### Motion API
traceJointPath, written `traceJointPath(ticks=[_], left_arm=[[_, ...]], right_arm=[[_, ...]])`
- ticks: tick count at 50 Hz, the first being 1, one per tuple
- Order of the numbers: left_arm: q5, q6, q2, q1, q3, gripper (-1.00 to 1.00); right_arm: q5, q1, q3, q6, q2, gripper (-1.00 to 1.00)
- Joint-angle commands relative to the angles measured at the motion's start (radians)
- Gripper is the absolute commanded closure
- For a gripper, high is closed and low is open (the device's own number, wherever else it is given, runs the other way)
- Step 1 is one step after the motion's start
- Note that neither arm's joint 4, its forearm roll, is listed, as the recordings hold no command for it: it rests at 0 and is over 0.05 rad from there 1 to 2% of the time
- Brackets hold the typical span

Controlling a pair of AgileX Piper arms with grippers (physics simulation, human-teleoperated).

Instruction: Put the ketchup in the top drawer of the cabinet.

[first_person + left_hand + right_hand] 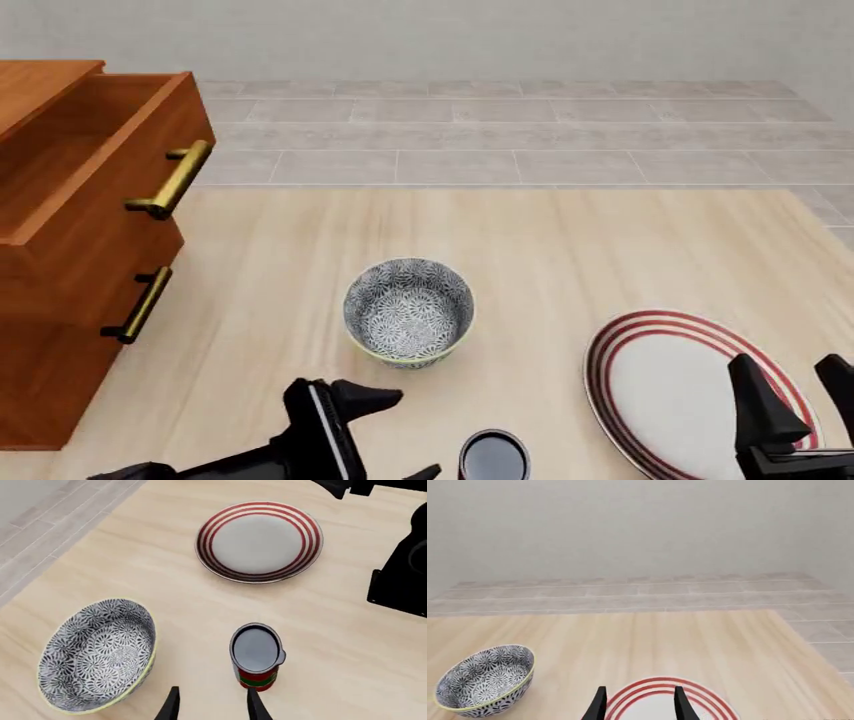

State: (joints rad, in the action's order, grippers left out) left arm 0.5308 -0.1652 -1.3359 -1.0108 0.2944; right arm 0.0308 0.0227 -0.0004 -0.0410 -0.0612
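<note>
While your left gripper (212,706) hovers fingers spread just beside the ketchup (256,656) at the counter's (561,240) near edge, the top drawer (94,160) stands open; right fingers (682,704) are spread too.

Looks like a rendered home kitchen or dining corner: pale wood tabletop (561,250) holding a patterned bowl (408,311), striped plate (667,385) to its right, wooden cabinet (67,250) left, grey tiled floor (534,130) behind.

both arms sit low, left gripper (387,435) and right gripper (797,385) open.
</note>
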Motion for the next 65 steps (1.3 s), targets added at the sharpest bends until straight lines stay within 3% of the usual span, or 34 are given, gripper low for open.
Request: traceJointPath(ticks=[1,17,38,65], left_arm=[[0.014,0.016,-0.134,-0.062,0.077,-1.0],[0.071,0.002,-0.297,-0.111,0.135,-1.0],[0.089,0.018,-0.36,-0.142,0.15,-1.0],[0.133,0.011,-0.416,-0.116,0.159,-1.0]], right_arm=[[-0.005,0.002,0.0,-0.014,0.003,-1.0],[0.008,0.003,0.0,-0.047,-0.022,-1.0],[0.002,-0.003,0.0,-0.046,-0.022,-1.0],[0.002,0.0,0.0,-0.041,-0.023,-1.0]])
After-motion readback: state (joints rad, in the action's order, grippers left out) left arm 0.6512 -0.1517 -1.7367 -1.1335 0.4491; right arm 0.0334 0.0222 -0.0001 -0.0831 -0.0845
